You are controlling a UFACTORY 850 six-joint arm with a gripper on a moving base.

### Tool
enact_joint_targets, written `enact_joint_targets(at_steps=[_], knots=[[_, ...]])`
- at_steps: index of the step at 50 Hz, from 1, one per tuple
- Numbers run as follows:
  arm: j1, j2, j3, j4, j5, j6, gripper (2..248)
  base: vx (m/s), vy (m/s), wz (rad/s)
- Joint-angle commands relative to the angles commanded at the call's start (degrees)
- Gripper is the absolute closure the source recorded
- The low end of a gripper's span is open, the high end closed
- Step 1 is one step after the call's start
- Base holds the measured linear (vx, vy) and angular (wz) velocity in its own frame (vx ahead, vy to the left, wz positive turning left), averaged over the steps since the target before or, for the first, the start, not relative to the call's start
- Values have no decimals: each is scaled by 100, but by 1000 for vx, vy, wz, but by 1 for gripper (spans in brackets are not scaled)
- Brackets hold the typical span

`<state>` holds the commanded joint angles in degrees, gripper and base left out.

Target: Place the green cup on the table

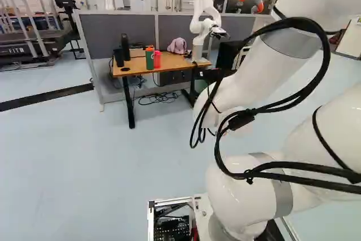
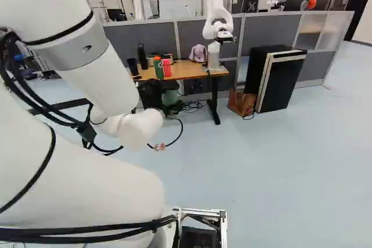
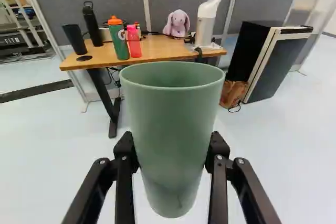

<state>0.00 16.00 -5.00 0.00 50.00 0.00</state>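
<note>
Clamping the green cup mouth-up from both sides, the gripper hangs short of the desk, likely for upright placing

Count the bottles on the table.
3: the green bottle stands between the black bottle and the pink bottle. I left out the black tumbler. More may be hidden behind them.

Light bright and even across the room; floor nearly white in the wrist view. Soft shade beneath the bench, dimmer inside the green cup. Arm glossy, faint highlights.
</note>
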Motion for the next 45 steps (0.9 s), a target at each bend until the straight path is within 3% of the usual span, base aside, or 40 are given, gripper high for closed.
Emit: enact_joint_targets(at_steps=[16, 34, 45], knots=[[0, 0, 0, 0, 0, 0, 126, 185, 69, -62], [0, 0, 0, 0, 0, 0, 126, 336, 146, -42], [0, 0, 0, 0, 0, 0, 126, 377, 17, -7]])
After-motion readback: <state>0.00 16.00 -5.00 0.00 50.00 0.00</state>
